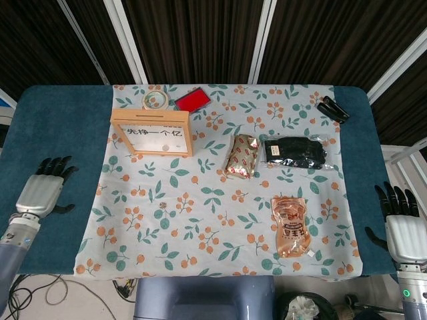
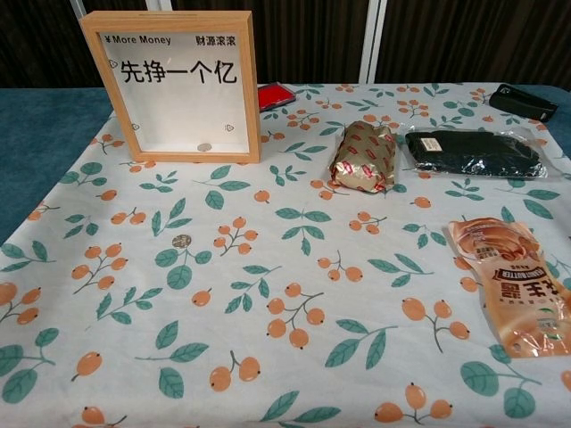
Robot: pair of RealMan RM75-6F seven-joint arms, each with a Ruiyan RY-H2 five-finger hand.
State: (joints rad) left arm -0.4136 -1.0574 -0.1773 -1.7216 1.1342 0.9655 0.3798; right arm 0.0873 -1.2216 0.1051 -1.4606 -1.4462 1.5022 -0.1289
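Two hands open | floral cloth [image 1: 200, 220] | blue table [image 1: 60, 133] | dark slatted wall [image 1: 200, 40]

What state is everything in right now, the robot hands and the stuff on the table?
Left robot hand: open, fingers apart, holding nothing, over the blue table edge.
Right robot hand: open, holding nothing, beyond the table's right edge.
Wooden frame box: upright, a coin inside.
Gold foil packet: sealed, lying flat.
Orange snack pouch: lying flat.
Black packet: lying flat.
Tape roll: lying flat.

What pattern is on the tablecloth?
Orange berries and green leaves on the white tablecloth; clearest in the chest view.
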